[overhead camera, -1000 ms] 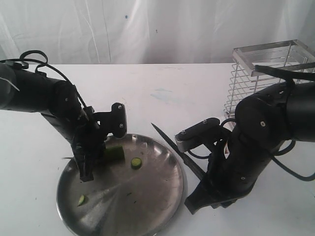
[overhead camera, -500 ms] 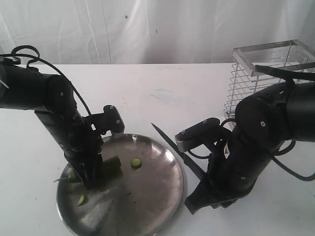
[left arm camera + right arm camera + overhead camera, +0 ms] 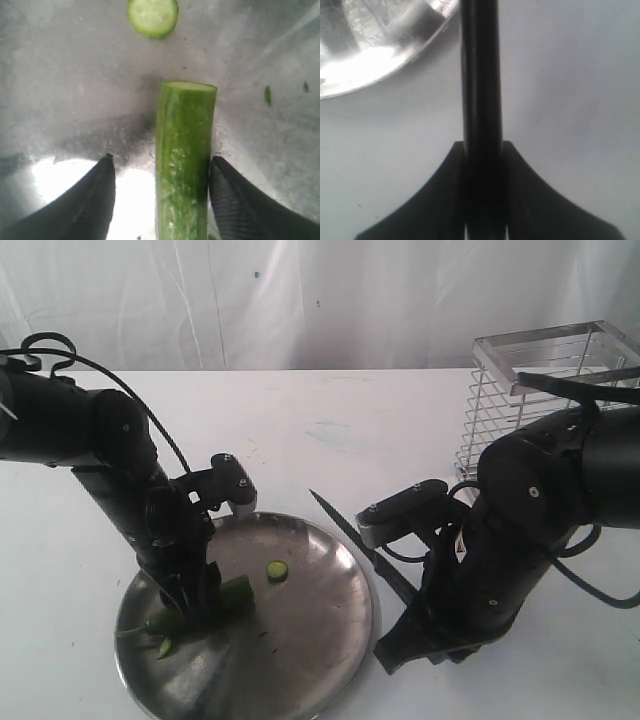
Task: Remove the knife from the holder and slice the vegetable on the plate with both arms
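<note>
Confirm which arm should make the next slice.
Right. The right tool is shut on the knife, its blade beside the plate. The left tool stands open astride the cucumber, carrying no blade; it probably suits steadying only.

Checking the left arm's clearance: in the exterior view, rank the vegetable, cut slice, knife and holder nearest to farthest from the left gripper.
1. the vegetable, at the left gripper, on the left of the plate.
2. the cut slice, mid-plate.
3. the knife, beyond the plate's right rim.
4. the holder, far right, at the back.
</note>
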You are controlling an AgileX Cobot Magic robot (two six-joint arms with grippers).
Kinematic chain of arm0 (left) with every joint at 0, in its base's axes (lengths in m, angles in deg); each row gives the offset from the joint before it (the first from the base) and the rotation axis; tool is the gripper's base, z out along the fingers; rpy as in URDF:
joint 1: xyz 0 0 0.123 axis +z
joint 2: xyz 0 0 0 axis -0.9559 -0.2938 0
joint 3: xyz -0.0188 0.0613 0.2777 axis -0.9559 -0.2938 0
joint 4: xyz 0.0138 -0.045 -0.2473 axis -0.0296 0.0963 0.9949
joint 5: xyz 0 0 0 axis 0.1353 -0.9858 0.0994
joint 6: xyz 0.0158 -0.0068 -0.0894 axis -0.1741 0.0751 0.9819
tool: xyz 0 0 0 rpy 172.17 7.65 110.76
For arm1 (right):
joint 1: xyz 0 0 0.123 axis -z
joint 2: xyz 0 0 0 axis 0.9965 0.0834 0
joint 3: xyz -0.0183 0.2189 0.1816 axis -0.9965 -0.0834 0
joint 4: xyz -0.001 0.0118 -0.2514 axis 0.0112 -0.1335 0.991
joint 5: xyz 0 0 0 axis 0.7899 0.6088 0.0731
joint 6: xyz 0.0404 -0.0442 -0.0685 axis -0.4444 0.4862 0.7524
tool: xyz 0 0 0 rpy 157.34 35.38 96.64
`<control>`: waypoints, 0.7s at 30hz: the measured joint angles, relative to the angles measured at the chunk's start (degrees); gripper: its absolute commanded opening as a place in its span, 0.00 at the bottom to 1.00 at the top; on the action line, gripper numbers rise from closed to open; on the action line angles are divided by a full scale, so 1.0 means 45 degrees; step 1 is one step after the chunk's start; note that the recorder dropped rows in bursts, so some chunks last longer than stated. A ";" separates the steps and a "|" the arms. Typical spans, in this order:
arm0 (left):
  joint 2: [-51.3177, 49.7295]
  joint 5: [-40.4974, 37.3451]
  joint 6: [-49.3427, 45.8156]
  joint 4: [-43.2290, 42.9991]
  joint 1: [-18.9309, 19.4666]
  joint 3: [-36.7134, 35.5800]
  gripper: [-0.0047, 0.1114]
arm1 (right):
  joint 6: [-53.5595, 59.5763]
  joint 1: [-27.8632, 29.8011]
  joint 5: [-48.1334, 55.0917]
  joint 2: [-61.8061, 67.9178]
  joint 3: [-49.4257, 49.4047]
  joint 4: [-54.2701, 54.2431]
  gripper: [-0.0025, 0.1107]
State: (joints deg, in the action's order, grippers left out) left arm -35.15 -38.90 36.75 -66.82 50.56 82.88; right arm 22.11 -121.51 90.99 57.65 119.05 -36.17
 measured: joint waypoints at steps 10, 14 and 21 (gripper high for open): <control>0.2432 -0.0866 0.1620 -0.1337 0.0230 0.1693 0.04 | -0.2364 -0.2263 0.0131 0.0645 0.1301 0.0000 0.02; 0.3214 -0.0752 0.2138 -0.1443 0.0358 0.1756 0.04 | -0.3781 -0.3366 0.0112 0.1881 0.2280 -0.0036 0.02; 0.2227 -0.0729 0.1921 -0.0573 0.0358 0.1756 0.04 | -0.5920 -0.4330 -0.0118 0.2651 0.2612 -0.0036 0.02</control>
State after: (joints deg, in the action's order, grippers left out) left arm -25.12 -42.18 45.39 -69.40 52.17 90.79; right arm -4.54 -140.99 90.45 69.58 130.81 -36.34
